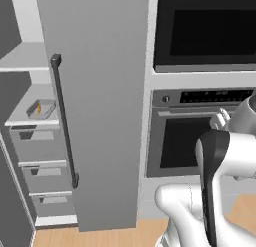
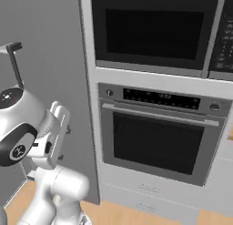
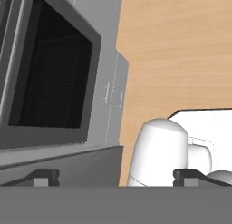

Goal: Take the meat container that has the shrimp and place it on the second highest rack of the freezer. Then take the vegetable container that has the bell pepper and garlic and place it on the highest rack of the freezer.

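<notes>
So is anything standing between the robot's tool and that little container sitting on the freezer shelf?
No. The open freezer door hangs on the far left, clear of the shelves where the container sits. The tool is over by the oven, empty.

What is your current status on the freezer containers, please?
Gripper open, holding nothing, aimed at the wall oven. One container on an open freezer shelf; contents unclear. Freezer door stands on the far left, clear of shelves.
</notes>
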Controlling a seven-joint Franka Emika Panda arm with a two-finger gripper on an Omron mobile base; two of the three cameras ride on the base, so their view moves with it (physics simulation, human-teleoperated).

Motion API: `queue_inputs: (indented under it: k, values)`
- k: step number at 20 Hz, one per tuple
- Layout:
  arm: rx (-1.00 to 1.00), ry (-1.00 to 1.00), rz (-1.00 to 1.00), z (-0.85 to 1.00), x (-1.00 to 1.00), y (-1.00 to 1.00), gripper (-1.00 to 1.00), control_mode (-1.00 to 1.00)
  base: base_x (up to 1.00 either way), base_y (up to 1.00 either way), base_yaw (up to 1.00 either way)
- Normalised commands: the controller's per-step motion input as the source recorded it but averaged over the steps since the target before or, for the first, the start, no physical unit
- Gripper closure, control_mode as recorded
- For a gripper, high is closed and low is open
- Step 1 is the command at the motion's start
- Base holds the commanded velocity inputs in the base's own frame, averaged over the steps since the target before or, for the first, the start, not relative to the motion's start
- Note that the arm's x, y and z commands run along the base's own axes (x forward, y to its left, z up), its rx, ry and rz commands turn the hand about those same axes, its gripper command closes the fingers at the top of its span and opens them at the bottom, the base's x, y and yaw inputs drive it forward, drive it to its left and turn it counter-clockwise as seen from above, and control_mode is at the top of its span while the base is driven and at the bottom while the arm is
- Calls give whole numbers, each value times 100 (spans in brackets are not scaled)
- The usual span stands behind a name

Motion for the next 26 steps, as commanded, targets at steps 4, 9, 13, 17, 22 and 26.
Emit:
queue_inputs:
  k: [4, 9, 13, 17, 22, 26]
  values:
    - [0, 0, 0, 0, 0, 0, -100, 100, 9, -100, -36]
    - [0, 0, 0, 0, 0, 0, -100, 100, 20, -100, -34]
    - [0, 0, 0, 0, 0, 0, -100, 100, 61, -100, -21]
    - [0, 0, 0, 0, 0, 0, -100, 100, 100, -100, 1]
    - [0, 0, 0, 0, 0, 0, -100, 100, 79, -100, 19]
    - [0, 0, 0, 0, 0, 0, -100, 100, 39, -100, 27]
